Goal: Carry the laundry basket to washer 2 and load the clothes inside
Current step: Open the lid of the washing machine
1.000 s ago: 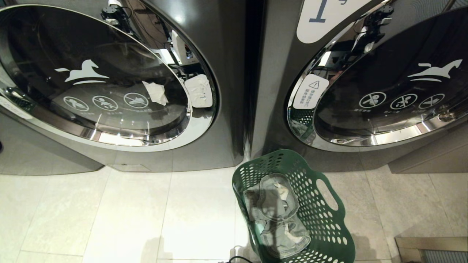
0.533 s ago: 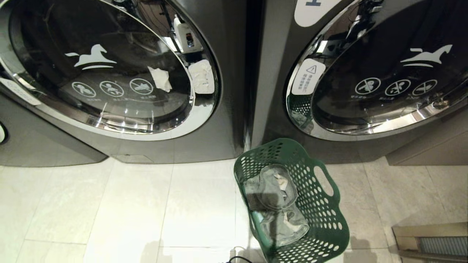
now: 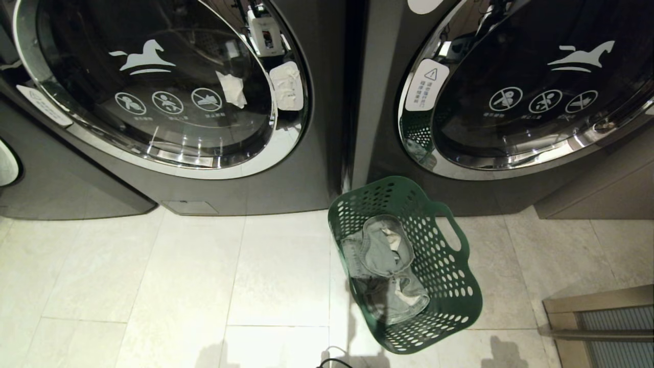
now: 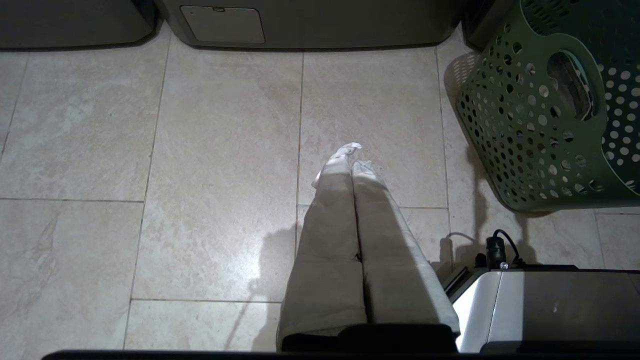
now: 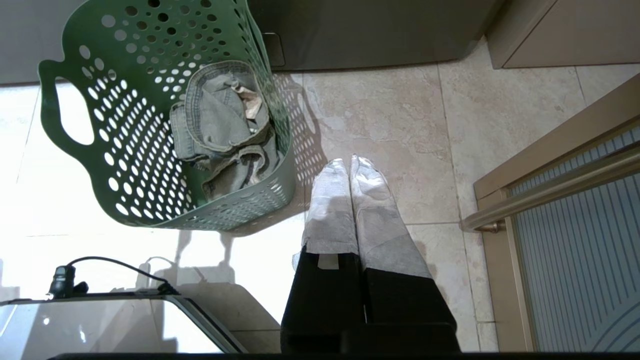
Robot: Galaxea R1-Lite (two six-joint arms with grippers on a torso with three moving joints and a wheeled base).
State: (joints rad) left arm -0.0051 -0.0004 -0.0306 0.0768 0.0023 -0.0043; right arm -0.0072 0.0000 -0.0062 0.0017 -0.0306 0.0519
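Note:
A green perforated laundry basket (image 3: pixel 460 286) stands on the tiled floor before the gap between two dark washers. Grey denim clothes (image 3: pixel 383 255) lie inside it. The left washer's round door (image 3: pixel 153 87) and the right washer's door (image 3: pixel 526 92) are both closed, and no numeral shows, so I cannot tell which is washer 2. My left gripper (image 4: pixel 353 155) hangs shut over bare tiles, apart from the basket (image 4: pixel 540 140). My right gripper (image 5: pixel 348 162) is shut and empty too, beside the basket (image 5: pixel 125 150) and the clothes (image 5: pixel 220 115). Neither arm shows in the head view.
A wood-framed panel with a metal rail (image 3: pixel 598 327) stands at the near right, close to my right gripper. A beige cabinet (image 3: pixel 598 189) adjoins the right washer. My base's white corner (image 4: pixel 540 310) and a black cable (image 4: pixel 495 245) sit near the basket.
The whole head view has shifted: washers and basket sit higher in the picture and more floor shows, so the camera moved. The basket keeps its place on the tiles.

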